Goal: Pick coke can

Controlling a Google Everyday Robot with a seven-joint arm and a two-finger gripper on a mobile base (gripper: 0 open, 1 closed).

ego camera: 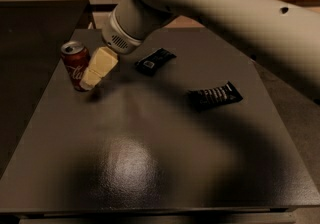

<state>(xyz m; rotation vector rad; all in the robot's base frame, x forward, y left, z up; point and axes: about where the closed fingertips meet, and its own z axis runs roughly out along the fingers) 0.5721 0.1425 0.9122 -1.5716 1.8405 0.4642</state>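
The coke can (pixel 74 64) stands upright near the far left of the dark table (pixel 150 158); it is red with white lettering and a silver top. My gripper (pixel 91 83) hangs from the big white arm just right of the can, its cream fingertips (pixel 99 68) overlapping the can's right side in this view. I cannot tell whether they touch the can.
Two flat black snack wrappers lie on the table: one (pixel 155 61) at the back centre, right of the gripper, and one (pixel 215 95) at the right. A second dark surface (pixel 35 33) stands to the left. The white arm (pixel 225 13) spans the upper right.
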